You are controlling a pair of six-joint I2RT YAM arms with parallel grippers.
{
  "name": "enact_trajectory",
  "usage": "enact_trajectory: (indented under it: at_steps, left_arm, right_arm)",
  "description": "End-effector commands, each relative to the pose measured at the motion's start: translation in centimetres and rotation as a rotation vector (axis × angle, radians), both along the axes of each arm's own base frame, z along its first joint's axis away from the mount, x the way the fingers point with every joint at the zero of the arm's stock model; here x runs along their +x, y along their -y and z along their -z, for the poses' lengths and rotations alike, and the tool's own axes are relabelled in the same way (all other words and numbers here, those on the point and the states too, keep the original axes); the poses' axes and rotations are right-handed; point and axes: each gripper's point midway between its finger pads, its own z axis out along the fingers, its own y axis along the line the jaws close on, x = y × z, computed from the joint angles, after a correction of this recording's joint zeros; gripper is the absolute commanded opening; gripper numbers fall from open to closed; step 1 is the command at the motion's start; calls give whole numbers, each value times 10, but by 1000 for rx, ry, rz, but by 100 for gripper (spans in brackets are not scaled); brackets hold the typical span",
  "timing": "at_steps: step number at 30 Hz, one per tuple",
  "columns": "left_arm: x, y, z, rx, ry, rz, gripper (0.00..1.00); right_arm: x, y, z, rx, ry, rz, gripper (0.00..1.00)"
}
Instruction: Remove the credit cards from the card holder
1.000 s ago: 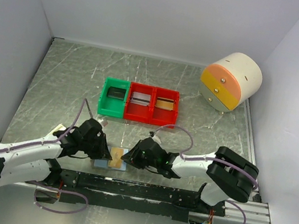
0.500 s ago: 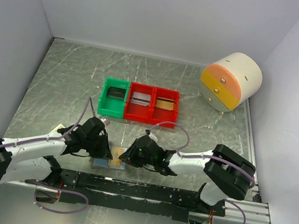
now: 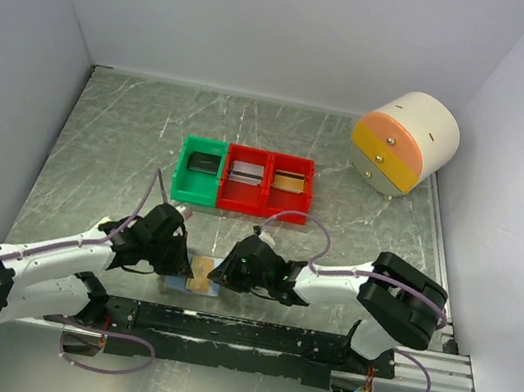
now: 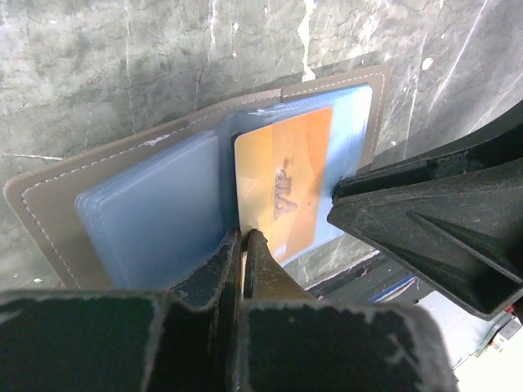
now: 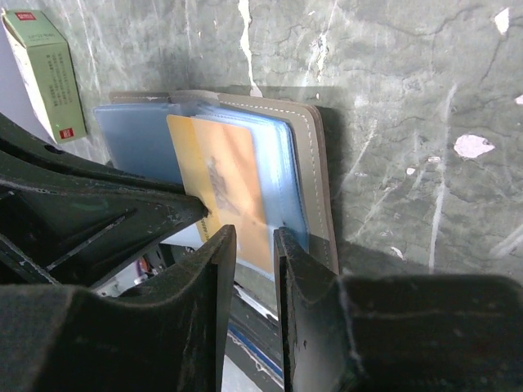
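The grey card holder [image 4: 49, 216] [image 3: 209, 289] lies open at the table's near edge, between both grippers. Pale blue pockets fill both panels. An orange credit card [image 4: 286, 175] lies on the right panel's pocket, partly out toward the fold. My left gripper [image 4: 243, 238] is shut on the card's near left edge. My right gripper [image 5: 252, 245] stands over the holder's right panel [image 5: 320, 188] with its jaws a narrow gap apart; the card [image 5: 221, 180] and the pocket edge show in the gap. From above, the left gripper [image 3: 185, 262] and right gripper [image 3: 221, 272] face each other across the card [image 3: 200, 271].
A small white-and-green box [image 5: 45, 69] lies just left of the holder [image 3: 104, 226]. A green bin [image 3: 200, 170] and two red bins [image 3: 266, 183] stand in a row mid-table. A round cream and orange drawer unit [image 3: 404, 140] sits at the back right. The black base rail [image 3: 238, 332] runs below the holder.
Only the left gripper has closed a little; the right one shifted left, the left one right. The orange card shows slightly farther left.
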Motion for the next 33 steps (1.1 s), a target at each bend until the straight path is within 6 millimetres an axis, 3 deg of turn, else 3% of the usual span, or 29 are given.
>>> enact_trajectory:
  at_steps: [1, 7, 10, 15, 20, 25, 33]
  left_arm:
    - [-2, -13, 5, 69, 7, 1, 8]
    - [2, -3, 2, 23, 11, -4, 10]
    - [4, -1, 2, 17, 6, -11, 9]
    - [2, -2, 3, 22, 1, -10, 13]
    - [3, -10, 1, 58, 6, -35, 26]
    - [8, -17, -7, 83, 34, -65, 42]
    - [2, 3, 2, 15, -12, 10, 37]
  right_arm:
    - [-5, 26, 25, -150, 10, -23, 27]
    - [2, -10, -16, -48, 145, -150, 26]
    - [5, -21, -23, -37, 166, -169, 21]
    - [3, -16, 7, -111, 97, -143, 19]
    - [-3, 18, 41, -250, 11, -52, 17]
    - [-12, 32, 52, -276, -22, -54, 17]
    - [-12, 30, 53, -275, -24, -60, 18]
